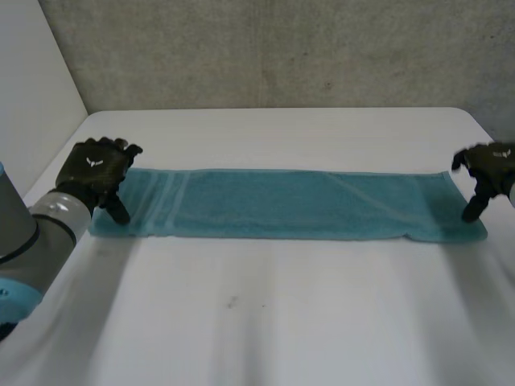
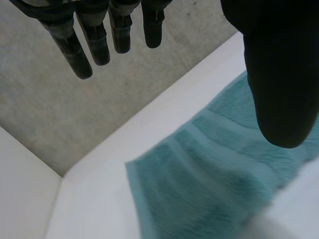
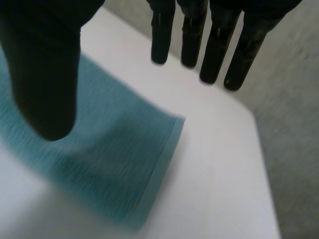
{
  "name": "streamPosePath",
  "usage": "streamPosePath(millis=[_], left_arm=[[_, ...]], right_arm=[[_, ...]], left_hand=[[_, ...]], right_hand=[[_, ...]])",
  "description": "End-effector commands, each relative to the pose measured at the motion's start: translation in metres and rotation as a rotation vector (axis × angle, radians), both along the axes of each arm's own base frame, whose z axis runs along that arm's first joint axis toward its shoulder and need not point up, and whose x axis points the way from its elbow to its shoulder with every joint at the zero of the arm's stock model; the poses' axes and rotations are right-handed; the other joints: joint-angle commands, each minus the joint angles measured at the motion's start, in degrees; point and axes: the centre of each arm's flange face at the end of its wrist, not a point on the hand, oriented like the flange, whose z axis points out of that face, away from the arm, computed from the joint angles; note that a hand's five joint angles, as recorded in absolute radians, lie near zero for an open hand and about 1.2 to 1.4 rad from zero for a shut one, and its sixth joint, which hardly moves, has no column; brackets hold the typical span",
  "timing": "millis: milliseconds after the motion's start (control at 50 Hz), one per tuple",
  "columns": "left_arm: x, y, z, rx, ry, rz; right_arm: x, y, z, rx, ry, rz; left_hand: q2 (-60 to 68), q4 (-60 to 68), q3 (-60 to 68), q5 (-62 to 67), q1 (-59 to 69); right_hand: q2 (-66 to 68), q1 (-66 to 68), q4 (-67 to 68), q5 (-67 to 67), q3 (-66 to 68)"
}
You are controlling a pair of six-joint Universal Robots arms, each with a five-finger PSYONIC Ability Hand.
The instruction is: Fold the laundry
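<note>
A teal towel [image 1: 290, 204] lies flat as a long folded strip across the white table [image 1: 273, 305], with pale stripes near its left end. My left hand [image 1: 95, 170] hovers over that left end, fingers [image 2: 84, 45] straight and apart from the thumb [image 2: 279, 74], holding nothing; the towel's striped end [image 2: 209, 169] lies under it. My right hand [image 1: 487, 173] hangs over the towel's right end, thumb pointing down at the near corner. Its fingers [image 3: 214, 45] stand straight above the bare table beyond the towel's short edge [image 3: 162, 164], open and empty.
A grey concrete wall [image 1: 282, 48] backs the table. A white side panel [image 1: 32, 88] stands at the left. Bare table lies in front of the towel and behind it.
</note>
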Motion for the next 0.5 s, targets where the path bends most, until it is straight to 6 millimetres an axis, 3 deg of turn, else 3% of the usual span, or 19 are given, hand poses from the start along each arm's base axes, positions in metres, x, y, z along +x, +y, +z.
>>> streamPosePath(millis=[20,80,160,360,420,460,500], left_arm=[[0.004,0.007,-0.008,0.048,0.06,0.022],[0.005,0.008,-0.01,0.052,0.062,0.024],[0.005,0.009,-0.014,0.046,0.063,0.025],[0.002,0.012,-0.016,0.036,0.065,0.012],[0.002,0.014,-0.018,0.038,0.063,0.011],[0.002,0.014,-0.018,0.039,0.065,0.011],[0.002,0.014,-0.018,0.041,0.063,0.009]], right_arm=[[-0.017,-0.003,-0.024,0.048,-0.027,0.019],[-0.02,-0.011,-0.047,0.062,-0.041,0.038],[-0.022,-0.018,-0.06,0.049,-0.033,0.039],[-0.03,-0.024,-0.077,0.061,0.026,0.046],[-0.03,-0.026,-0.081,0.065,0.035,0.05],[-0.032,-0.029,-0.08,0.052,0.038,0.046],[-0.035,-0.032,-0.078,0.036,0.043,0.037]], left_hand=[[-1.88,-1.92,-2.5,-2.71,-1.31],[-1.88,-1.92,-2.5,-2.71,-1.31],[-1.88,-1.92,-2.5,-2.71,-1.31],[-1.84,-1.87,-2.46,-2.66,-1.27],[-1.88,-1.92,-2.5,-2.71,-1.31],[-1.88,-1.92,-2.5,-2.71,-1.31],[-1.88,-1.92,-2.5,-2.71,-1.31]], right_hand=[[11.93,15.36,12.06,12.66,12.0],[11.93,15.36,12.06,12.66,12.0],[12.27,15.69,12.39,13.0,12.33],[18.49,21.92,18.61,19.22,18.55],[34.41,37.84,34.53,35.14,34.47],[54.65,58.08,54.77,55.38,54.71],[54.77,58.2,54.89,55.5,54.83]])
